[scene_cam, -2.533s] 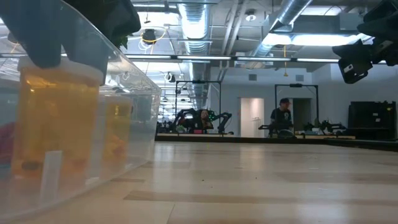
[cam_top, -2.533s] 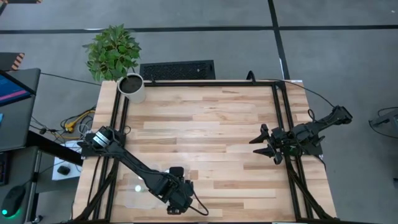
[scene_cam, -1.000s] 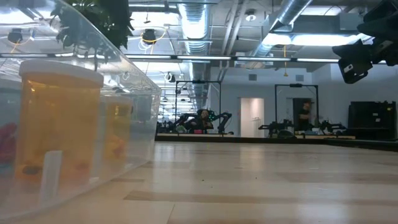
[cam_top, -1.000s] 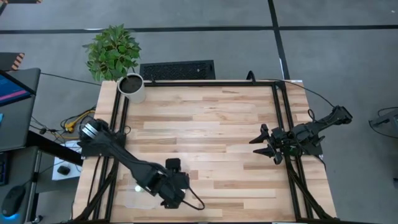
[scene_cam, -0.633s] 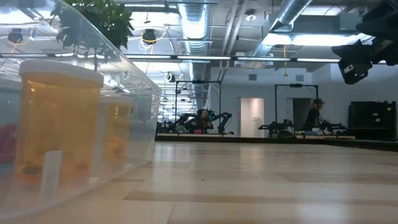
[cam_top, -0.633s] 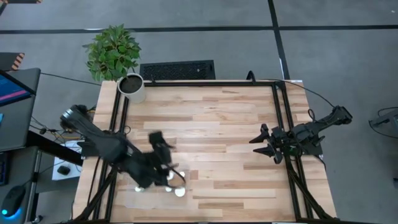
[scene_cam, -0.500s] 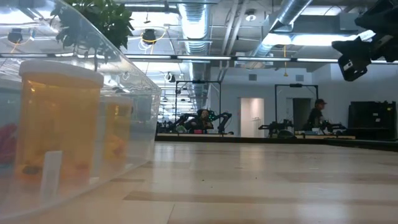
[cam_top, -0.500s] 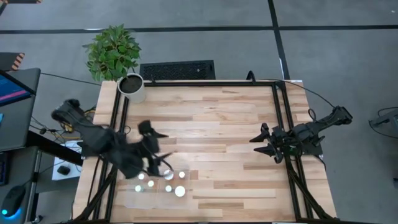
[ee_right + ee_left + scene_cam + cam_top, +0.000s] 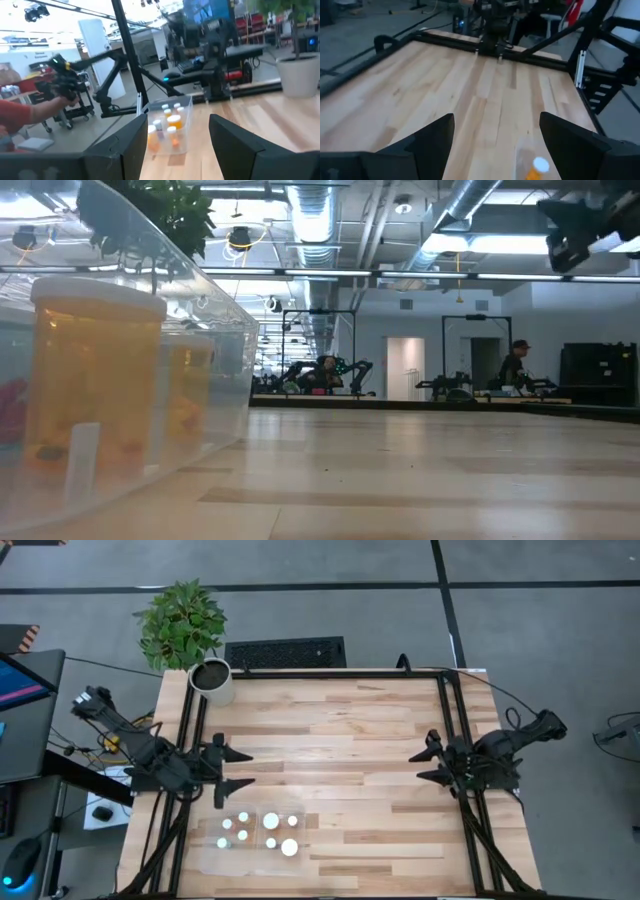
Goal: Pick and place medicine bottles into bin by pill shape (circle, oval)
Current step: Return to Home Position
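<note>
- Between the fingers of my left gripper [image 9: 231, 769] lies only bare table [image 9: 330, 730]. The jaws are spread wide and grip nothing.
- Just off to one side of those fingers, near the table's front edge, sits the bin [image 9: 256, 864]. The bottles [image 9: 271, 821] stand capped in both of its compartments. None shows loose on the wood, so I judge the sorting done.
- My right gripper [image 9: 426, 757] hangs at the far side, well apart from the bin and facing it across the table. It too gapes wide and is empty.
- What is left, as I read it, is going home. To do that well I would draw the left arm back and up, away from the bin, never sweeping sideways over it. The tray looks light, and a brushed wall could slide it or topple a bottle.
- I would leave both pairs of fingers parted and fold each arm slowly to its own edge. I would hold the wrists above rim height until clear.
- The right arm sits near its rest, I think, and needs little more than a small tuck.
</note>
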`<state>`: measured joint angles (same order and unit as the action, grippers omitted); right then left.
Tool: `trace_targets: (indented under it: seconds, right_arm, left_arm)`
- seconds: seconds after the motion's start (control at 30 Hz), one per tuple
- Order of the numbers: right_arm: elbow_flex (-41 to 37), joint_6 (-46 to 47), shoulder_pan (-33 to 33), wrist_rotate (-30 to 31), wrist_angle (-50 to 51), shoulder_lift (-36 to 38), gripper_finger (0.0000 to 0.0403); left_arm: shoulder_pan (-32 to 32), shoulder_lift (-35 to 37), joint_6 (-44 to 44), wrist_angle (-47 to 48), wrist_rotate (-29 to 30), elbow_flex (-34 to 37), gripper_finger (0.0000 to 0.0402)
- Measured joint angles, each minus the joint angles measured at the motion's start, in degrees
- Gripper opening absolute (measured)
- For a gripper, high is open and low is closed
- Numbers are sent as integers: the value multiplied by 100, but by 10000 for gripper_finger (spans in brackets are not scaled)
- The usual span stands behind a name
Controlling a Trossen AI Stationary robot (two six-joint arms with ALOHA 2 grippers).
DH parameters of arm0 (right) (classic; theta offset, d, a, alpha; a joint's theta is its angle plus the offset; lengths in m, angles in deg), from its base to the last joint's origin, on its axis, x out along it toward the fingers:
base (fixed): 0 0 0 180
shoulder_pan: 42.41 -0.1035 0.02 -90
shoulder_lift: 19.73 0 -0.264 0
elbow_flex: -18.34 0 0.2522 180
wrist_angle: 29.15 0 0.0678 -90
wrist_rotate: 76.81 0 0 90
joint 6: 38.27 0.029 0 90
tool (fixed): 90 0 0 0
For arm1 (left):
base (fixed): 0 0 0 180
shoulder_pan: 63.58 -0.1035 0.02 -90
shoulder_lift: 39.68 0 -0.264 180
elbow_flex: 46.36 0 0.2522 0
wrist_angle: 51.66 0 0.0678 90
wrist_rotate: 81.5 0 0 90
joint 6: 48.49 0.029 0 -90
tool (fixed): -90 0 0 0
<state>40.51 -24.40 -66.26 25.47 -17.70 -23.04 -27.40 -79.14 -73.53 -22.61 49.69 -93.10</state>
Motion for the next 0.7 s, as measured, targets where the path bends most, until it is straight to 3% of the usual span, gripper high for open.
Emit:
trace_targets:
  seconds: [0.27,0.47,0.7]
  right_arm:
    - [606,-340,159,76,780,99,226]
    - [999,-621,587,118,1796,315,226]
    - [882,-530,1132,-123,2083,313,226]
  left_arm:
    - [-20,1610,-576,-357,261,1760,286]
    - [-20,2785,-419,-358,271,2383,286]
    - [-20,3917,-85,-296,125,2680,286]
